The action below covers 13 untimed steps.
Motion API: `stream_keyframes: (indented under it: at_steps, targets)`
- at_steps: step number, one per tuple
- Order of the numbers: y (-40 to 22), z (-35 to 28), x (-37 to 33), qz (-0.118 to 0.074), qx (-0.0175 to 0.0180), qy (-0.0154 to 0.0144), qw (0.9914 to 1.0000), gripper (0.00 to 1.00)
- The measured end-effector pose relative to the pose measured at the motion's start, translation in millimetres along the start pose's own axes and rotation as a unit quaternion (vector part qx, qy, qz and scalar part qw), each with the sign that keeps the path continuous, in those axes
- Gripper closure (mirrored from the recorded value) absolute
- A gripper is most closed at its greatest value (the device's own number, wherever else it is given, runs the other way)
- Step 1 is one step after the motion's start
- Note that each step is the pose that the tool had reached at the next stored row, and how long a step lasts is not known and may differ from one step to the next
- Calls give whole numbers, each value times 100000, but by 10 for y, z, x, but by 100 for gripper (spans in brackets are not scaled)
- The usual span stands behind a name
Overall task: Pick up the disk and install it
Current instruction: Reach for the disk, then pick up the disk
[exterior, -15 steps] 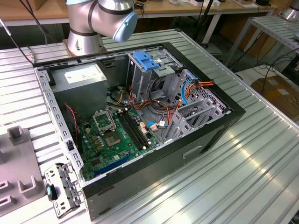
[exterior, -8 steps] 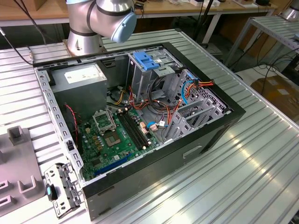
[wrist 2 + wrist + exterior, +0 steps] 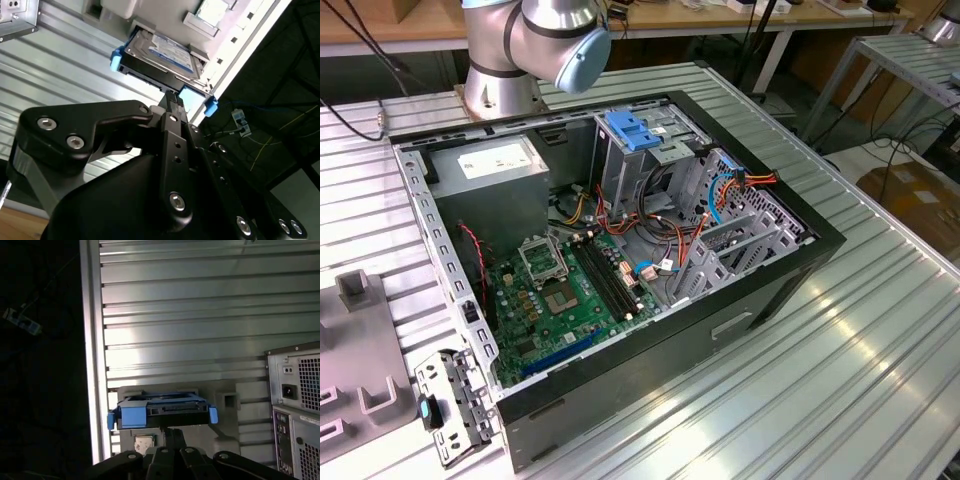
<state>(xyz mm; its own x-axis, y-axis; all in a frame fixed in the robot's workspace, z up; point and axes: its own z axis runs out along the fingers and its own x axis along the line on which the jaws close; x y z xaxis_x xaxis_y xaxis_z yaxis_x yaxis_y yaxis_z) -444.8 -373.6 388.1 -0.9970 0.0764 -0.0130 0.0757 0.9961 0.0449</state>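
The disk [image 3: 161, 50] is a silver-grey hard drive with a white-and-blue label and blue side rails. It is at a grey holder [image 3: 220, 30] at the edge of the ribbed table. In the first wrist view the disk [image 3: 162, 411] is seen edge-on, with its connector side towards me. My black gripper [image 3: 172, 96] has its tip right at the middle of that edge, beside a blue tab. The gripper [image 3: 171, 431] is right by the disk; contact cannot be made out.
The open computer case [image 3: 800, 255] lies on the ribbed metal table [image 3: 880, 350], with a motherboard, cables and a blue bracket [image 3: 633, 130] on the drive cage. A grey power supply [image 3: 490, 175] fills one corner. The arm's base [image 3: 505, 75] stands behind the case. A grey fixture [image 3: 360, 345] lies at the exterior view's left.
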Motion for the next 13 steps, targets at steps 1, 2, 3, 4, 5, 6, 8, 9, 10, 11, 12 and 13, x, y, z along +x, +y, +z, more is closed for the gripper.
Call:
stream_keyframes:
  at_steps: [1,2,3,4,5,6,8,9,10,11,12,13]
  targets:
    - [0,4,91,-4,-3,21,100000,89]
    - [-4,5,148,3,6,64,100000,89]
    - [-6,5,173,8,6,98,100000,89]
    - [-7,7,179,7,6,114,100000,89]
    - [-7,6,180,1,8,118,100000,89]
    - [-7,6,180,-3,8,120,100000,89]
    - [-7,6,184,7,8,121,100000,89]
    - [-7,6,185,6,7,121,100000,89]
    - [-7,6,185,4,8,119,100000,89]
    - [-7,6,185,4,8,119,100000,89]
    - [-7,6,185,7,7,120,100000,89]
    - [-7,6,186,7,8,121,100000,89]
